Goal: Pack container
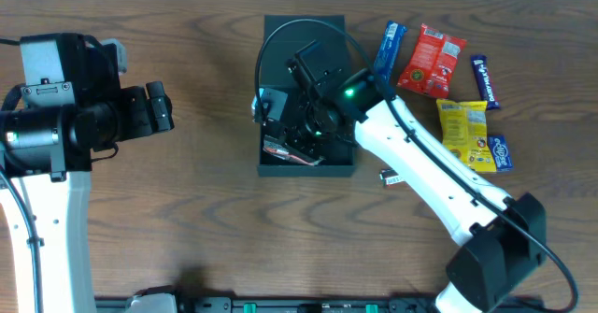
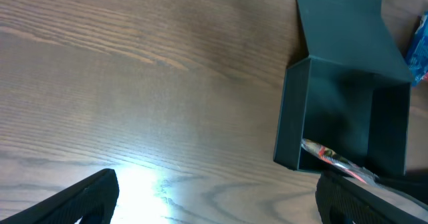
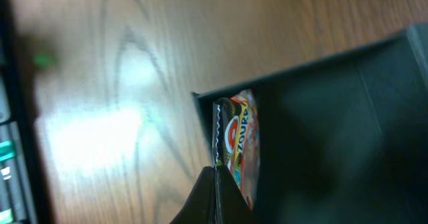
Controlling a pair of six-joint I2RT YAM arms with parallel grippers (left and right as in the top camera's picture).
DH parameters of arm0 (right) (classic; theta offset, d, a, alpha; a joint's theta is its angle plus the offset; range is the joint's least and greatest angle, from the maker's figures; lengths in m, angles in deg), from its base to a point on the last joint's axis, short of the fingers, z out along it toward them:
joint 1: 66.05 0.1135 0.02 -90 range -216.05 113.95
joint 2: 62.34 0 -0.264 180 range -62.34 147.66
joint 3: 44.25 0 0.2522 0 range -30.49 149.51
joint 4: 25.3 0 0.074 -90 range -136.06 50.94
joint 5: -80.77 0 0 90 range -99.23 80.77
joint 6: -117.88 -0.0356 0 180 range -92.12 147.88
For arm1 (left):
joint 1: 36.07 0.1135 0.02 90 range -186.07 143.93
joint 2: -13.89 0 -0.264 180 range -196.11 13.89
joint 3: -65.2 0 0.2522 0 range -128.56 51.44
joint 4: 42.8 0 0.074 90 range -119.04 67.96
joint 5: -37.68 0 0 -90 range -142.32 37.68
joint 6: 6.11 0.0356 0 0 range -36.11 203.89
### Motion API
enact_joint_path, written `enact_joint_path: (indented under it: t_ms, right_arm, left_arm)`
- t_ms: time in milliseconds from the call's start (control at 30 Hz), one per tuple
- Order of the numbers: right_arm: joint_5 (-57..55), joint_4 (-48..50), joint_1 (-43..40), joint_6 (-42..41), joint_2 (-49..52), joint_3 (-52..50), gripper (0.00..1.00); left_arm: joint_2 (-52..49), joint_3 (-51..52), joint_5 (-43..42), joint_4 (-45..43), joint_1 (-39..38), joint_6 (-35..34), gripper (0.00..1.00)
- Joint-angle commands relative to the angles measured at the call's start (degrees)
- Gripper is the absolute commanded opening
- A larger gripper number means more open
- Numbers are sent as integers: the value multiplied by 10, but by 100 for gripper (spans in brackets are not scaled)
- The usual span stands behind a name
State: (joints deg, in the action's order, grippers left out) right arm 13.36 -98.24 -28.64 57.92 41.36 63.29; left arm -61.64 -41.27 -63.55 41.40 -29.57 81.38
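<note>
While the left tool [image 1: 161,107] hangs with its jaws spread wide and empty above the left side of the desk [image 1: 187,210], well apart from anything the task concerns, the work sits further right. The container [image 2: 292,117], a dark teal box with its flap lid [image 1: 304,33] thrown back toward the far edge, stands at the middle of the desk, nearer the far edge than the near one. The right arm reaches in from the near right corner and hangs above it. The right tool [image 3: 215,187] is closed, its tips pinching what looks like the crimped end of a snack packet [image 3: 237,140] printed in orange and red. That packet is held above the walls, toward the container's near left corner, and in the left wrist view its long axis seems to run along the near wall, above the box. The coming move likely turns on this: the packet lies straight ahead of the tool's tips and within the container, so letting go should leave it there. Further right, toward the far right corner of the desk, loose packets lie flat beside the container, a red packet [image 1: 431,61] and a yellow packet [image 1: 462,126] among them. They are on the right arm's side, so that arm is judged the nearer for fetching them.
</note>
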Motion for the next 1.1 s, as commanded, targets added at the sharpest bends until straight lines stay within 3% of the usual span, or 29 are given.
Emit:
enact_joint_path:
  t_ms: [0,333,633,1067]
  right_arm:
    - [51,-9,-5,46,0,33,1]
    - [90,-85,-14,116,20,33,1]
    - [111,-84,-30,139,58,33,1]
    - [42,33,-33,77,115,34,1]
  left_arm:
    - [-1,-3,-3,0,3,11,95]
    - [-1,-3,-3,-2,3,11,95]
    - [-1,-3,-3,-1,3,11,95]
    - [-1,-3,-2,3,3,11,95]
